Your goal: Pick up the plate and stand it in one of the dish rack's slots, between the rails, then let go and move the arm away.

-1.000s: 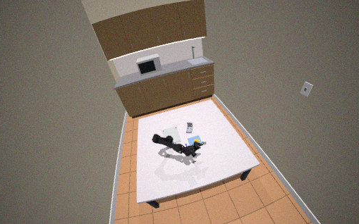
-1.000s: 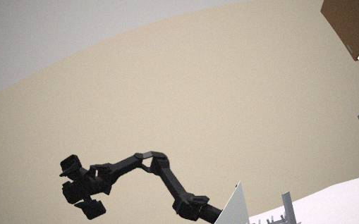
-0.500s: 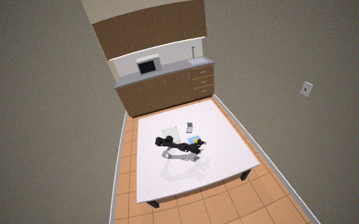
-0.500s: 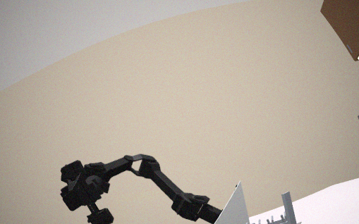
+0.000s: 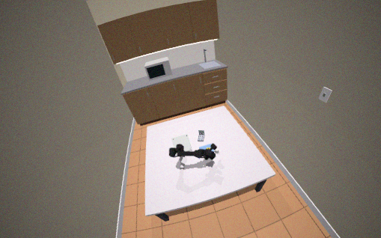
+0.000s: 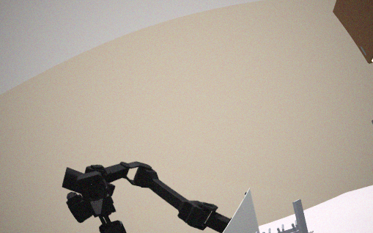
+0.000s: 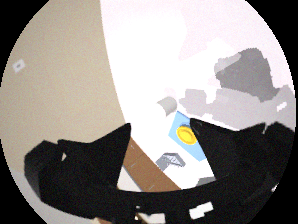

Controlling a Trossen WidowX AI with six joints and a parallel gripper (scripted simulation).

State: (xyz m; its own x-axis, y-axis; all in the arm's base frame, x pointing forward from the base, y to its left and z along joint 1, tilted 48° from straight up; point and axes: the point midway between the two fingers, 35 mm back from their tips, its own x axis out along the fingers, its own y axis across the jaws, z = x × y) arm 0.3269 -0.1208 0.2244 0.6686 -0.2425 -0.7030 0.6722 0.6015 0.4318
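We see the pincer (image 7: 160, 156) open and empty above the white desk (image 5: 237, 157); the yellow plate (image 7: 185, 135), on a blue mat, lies flat beneath it, near the dish rack (image 5: 201, 136). No writing is legible.

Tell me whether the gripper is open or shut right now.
Open. In the wrist view the two dark fingers stand far apart, with the white table and a yellow plate on a blue mat visible in the gap; nothing sits between them.
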